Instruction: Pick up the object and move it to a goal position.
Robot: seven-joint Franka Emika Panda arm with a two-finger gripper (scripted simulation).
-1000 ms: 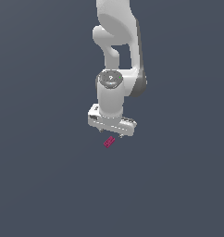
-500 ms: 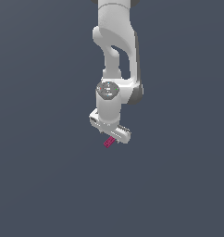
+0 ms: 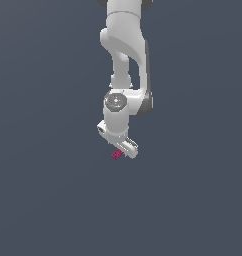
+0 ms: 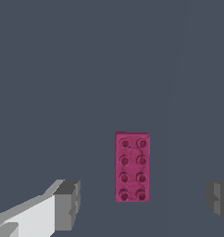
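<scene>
The object (image 4: 132, 167) is a small magenta-pink flat brick with two rows of studs, lying on the plain grey floor. In the wrist view it sits between my two grey fingertips (image 4: 67, 203), with a clear gap on each side. My gripper (image 4: 144, 203) is open and holds nothing. In the exterior view the white arm reaches down over the object (image 3: 117, 154), and the gripper (image 3: 119, 148) hides only a small part of it at one end, leaving most of it showing.
Only the flat dark grey floor (image 3: 53, 200) surrounds the brick. No goal marker shows in either view.
The arm has lowered and the hand has turned about its axis, so the gripper now straddles the brick more closely. The brick has not moved.
</scene>
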